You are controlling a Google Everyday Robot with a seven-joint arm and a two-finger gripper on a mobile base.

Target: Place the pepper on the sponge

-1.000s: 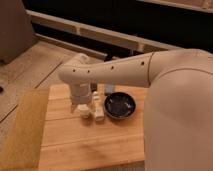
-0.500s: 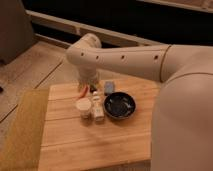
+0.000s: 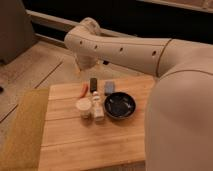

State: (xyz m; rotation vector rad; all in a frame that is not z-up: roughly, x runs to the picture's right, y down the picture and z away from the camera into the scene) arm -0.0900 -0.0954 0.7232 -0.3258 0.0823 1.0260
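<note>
The pepper (image 3: pixel 84 89) is a slim red-orange piece lying on the wooden table (image 3: pixel 75 145), just behind a white cup (image 3: pixel 83 107). The sponge (image 3: pixel 109 87), a small blue-grey block, lies to the pepper's right, with a dark upright object (image 3: pixel 93 83) between them. My cream arm (image 3: pixel 120 47) reaches across the top of the view. My gripper (image 3: pixel 81 66) hangs below the arm's bend, above the table's back edge, higher than the pepper and behind it. Nothing shows in its grasp.
A dark round bowl (image 3: pixel 119 105) sits right of a small white bottle-like object (image 3: pixel 98 109). A yellow-green textured mat (image 3: pixel 22 130) lies along the table's left side. My body (image 3: pixel 182 125) fills the right of the view.
The arm has lifted up and back from the group of objects over the last second. The pepper, which the arm covered before, now lies in plain sight. The objects have not moved.
</note>
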